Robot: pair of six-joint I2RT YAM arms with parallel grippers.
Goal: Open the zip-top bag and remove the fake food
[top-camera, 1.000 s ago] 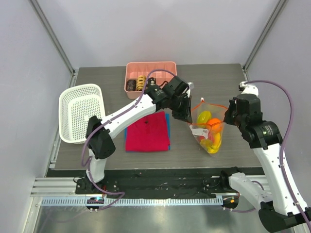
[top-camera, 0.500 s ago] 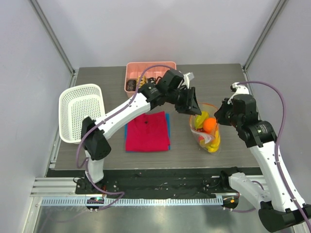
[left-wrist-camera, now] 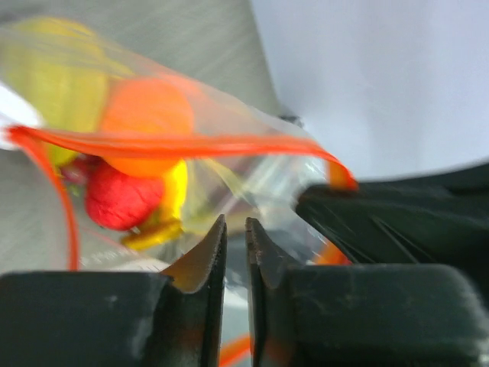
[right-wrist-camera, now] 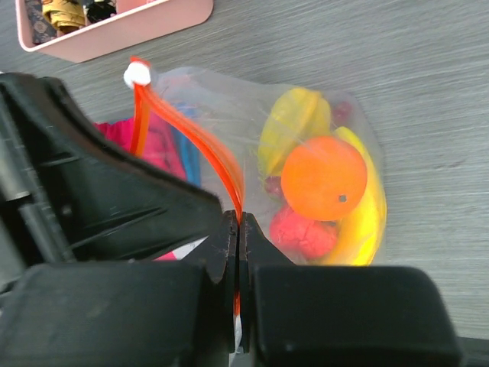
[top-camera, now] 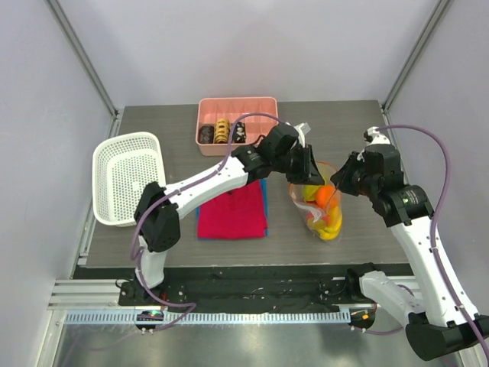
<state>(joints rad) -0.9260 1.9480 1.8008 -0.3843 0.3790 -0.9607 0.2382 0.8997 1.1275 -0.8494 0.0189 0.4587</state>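
Right hand (right-wrist-camera: pixel 235 222): fingers pressed together, clamped on the orange zip strip (right-wrist-camera: pixel 191 134) of the clear crinkly zip-top bag (right-wrist-camera: pixel 221 92). In the right wrist view the strip runs straight into the closed jaws. Likely purpose: pin one lip so the other can be drawn away from it.

Left hand (left-wrist-camera: pixel 235 225): fingers nearly together, with only a thin slit between them, at the opposite lip of the mouth. Clear film lies just beyond the tips. Whether any of it is caught in the slit, I cannot tell.

Bag: held between the two hands, right of centre over the dark grey surface (top-camera: pixel 344 122), with its body trailing toward the near edge. The strip's two halves bow apart into a loop, so I judge the mouth at least partly open.

Contents, all inside the bag: round orange plastic ball (right-wrist-camera: pixel 325 178), curved yellow plastic banana (right-wrist-camera: pixel 367 214), small red plastic fruit (right-wrist-camera: pixel 302 232). Removal not yet begun.

Further out: folded red shirt (top-camera: pixel 233 210) just left of the bag, pink plastic tray (top-camera: pixel 237 103) at the far edge, white perforated basket (top-camera: pixel 126 180) at far left.
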